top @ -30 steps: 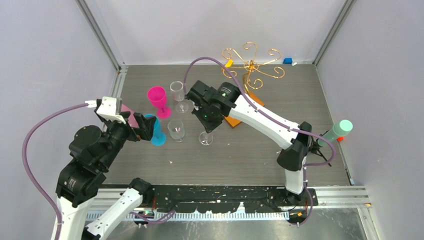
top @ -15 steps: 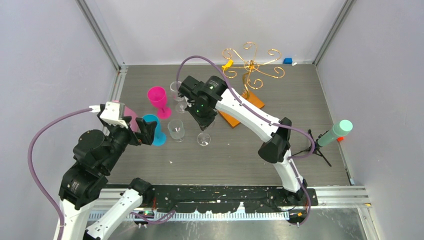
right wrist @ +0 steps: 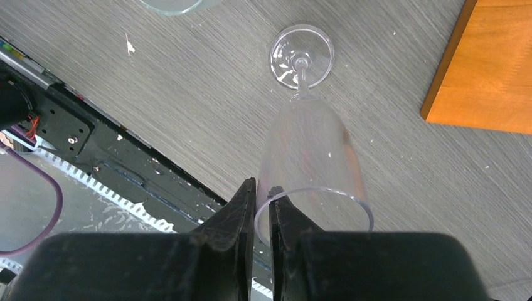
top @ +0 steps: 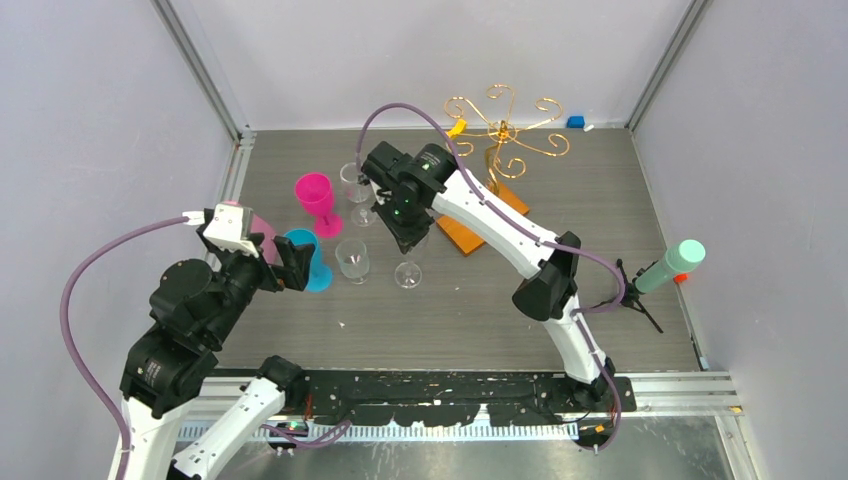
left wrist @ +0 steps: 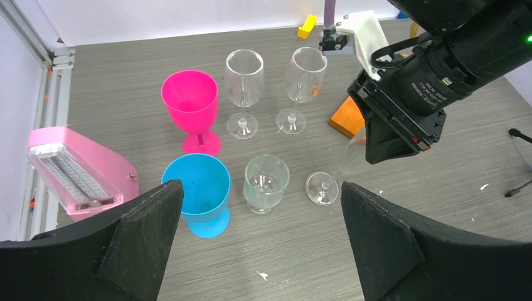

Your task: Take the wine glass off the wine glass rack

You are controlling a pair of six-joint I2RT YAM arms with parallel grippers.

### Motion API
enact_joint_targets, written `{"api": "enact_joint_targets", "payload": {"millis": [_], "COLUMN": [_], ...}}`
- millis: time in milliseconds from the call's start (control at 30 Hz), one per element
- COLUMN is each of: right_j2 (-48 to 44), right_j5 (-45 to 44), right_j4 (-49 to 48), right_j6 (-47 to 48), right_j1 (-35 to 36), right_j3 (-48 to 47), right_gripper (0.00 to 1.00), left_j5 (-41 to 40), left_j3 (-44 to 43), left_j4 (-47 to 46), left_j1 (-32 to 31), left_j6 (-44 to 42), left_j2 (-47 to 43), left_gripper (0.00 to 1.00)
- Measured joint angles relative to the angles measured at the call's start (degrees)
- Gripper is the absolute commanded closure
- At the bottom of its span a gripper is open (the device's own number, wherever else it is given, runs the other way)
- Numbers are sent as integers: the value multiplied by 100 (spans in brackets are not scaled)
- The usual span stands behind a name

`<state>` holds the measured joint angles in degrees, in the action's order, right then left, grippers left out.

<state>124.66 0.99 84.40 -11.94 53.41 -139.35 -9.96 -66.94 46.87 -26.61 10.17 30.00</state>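
Pinching the wine glass (right wrist: 310, 157) by its rim, right gripper (right wrist: 262, 193) closed on it, foot resting on the table (right wrist: 188, 94).

Wine glass (top: 407, 276) bowl behind right claw (top: 408, 244)

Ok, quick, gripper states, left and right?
Left gripper: open, holding nothing.
Right gripper: closed on the rim of the clear wine glass, foot on the table.

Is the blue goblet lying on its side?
No, the blue goblet stands upright on its foot, open end up, next to the pink goblet.
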Motion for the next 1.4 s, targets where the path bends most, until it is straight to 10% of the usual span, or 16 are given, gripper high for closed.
{"api": "enact_joint_targets", "payload": {"millis": [567, 933, 1100, 1400], "right_j2": [363, -81, -1040, -4811], "right_j5": [17, -120, -542, -2205], "right_j4": [-470, -905, -1226, -2568], "right_j6": [-35, -79, -240, -592], "right_j1": [-66, -66, -66, -66], "right_j3": [-258, -358, 72, 3617], "right_gripper": [38, 34, 35, 18], "left_j5": [-7, -612, -824, -1054], "left_j3": [0, -9, -11, -26], "left_j4": [24, 496, 831, 1513], "left_j1": [0, -2, -2, -2], "left_j6": [-4, 39, 278, 809], "left_j2": [0, -188, -232, -778], "left_gripper": [0, 0, 0, 0]}}
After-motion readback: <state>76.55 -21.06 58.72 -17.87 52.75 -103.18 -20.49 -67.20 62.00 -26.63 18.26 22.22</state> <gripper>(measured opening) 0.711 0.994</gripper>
